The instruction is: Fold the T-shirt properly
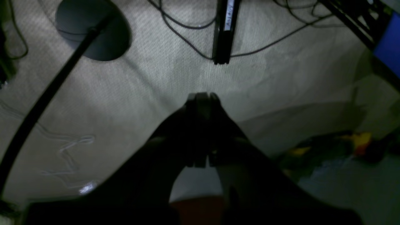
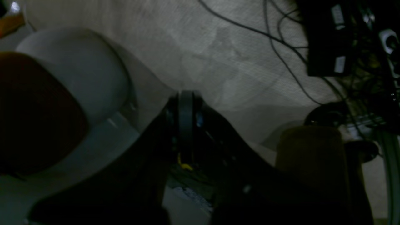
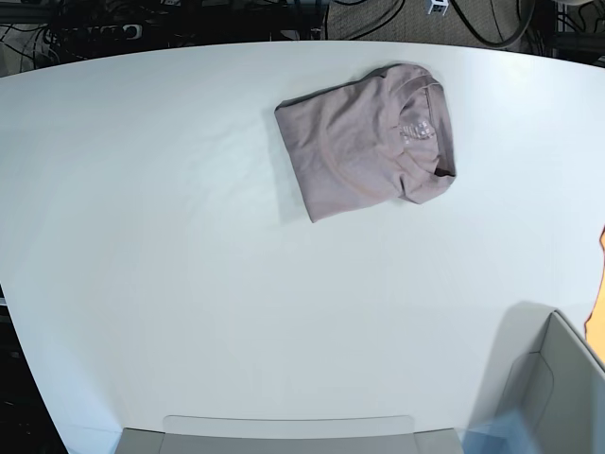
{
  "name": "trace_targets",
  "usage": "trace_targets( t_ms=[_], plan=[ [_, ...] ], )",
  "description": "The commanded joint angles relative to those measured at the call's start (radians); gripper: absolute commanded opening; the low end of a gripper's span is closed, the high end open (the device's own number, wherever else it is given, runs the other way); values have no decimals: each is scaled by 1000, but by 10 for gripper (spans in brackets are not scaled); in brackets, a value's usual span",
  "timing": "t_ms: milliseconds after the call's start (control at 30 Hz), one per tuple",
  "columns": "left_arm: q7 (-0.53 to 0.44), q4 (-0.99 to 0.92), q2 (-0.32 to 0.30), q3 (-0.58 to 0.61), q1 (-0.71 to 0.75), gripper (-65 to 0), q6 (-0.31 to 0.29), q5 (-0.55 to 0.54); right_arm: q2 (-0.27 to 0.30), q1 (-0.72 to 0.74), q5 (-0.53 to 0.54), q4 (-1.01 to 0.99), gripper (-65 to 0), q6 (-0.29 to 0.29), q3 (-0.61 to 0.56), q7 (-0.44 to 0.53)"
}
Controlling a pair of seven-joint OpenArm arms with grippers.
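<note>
The T-shirt (image 3: pixel 364 142), dusty mauve, lies folded into a compact rectangle on the white table (image 3: pixel 189 236), toward the far right of the base view, its ribbed neck and label turned to the right. Neither arm shows in the base view. In the left wrist view my left gripper (image 1: pixel 201 97) is shut with nothing between its fingers, hanging dark over a carpeted floor. My right gripper (image 2: pixel 186 93) is likewise shut and empty in the right wrist view. The T-shirt appears in neither wrist view.
A grey box (image 3: pixel 553 397) stands at the table's near right corner and a grey edge (image 3: pixel 284 430) runs along the front. Below the wrists lie cables (image 1: pixel 187 28), a round stand base (image 1: pixel 93 28), a black bar (image 1: pixel 225 28), and dark equipment (image 2: pixel 343 37).
</note>
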Motion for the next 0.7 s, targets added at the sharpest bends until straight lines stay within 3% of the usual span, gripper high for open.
trace_targets(
  t_ms=[0, 133, 233, 400, 667],
  plan=[
    [-16, -45, -12, 17, -10, -650, 38, 8, 21, 32, -11, -39, -650, 5, -18, 8],
    [-121, -225, -22, 63, -82, -650, 225, 8, -25, 159, -17, -189, -650, 5, -98, 35],
    [-205, -341, -22, 74, -127, -650, 318, 8, -49, 231, -17, -272, -650, 5, -173, 37],
    [-345, -492, -30, 77, -173, -650, 374, 10, -103, 319, -17, -378, -650, 5, -305, 37],
    [-374, -542, -33, 77, -211, -650, 378, 10, -169, 442, -18, -527, -650, 5, -572, 38]
  ],
)
